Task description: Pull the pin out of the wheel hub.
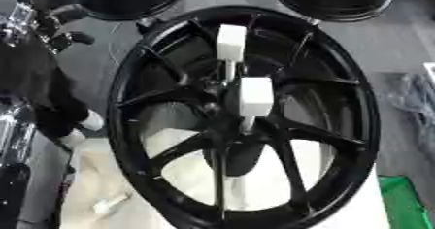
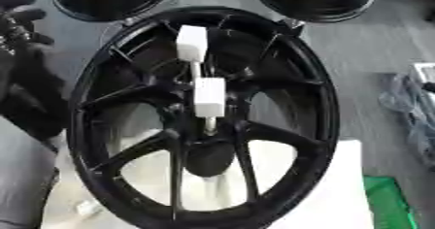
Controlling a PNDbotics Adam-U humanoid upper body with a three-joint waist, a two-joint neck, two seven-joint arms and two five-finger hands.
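Black spoked alloy wheel hub (image 1: 242,121) fills centre frame; two white block-headed pins (image 1: 255,97) stand seated at its middle. Left hand (image 1: 47,17), upper left, fingers curled, empty. Risk: an off-axis pull could jam a pin.

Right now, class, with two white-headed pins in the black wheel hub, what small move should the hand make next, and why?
Probably bring the left hand right, toward the upper pin. That hand sits off the wheel hub's upper-left rim with curled fingers holding nothing, and both that pin and the lower pin stand untouched by the hub centre. The upper one appears nearer. The right hand is not in view.
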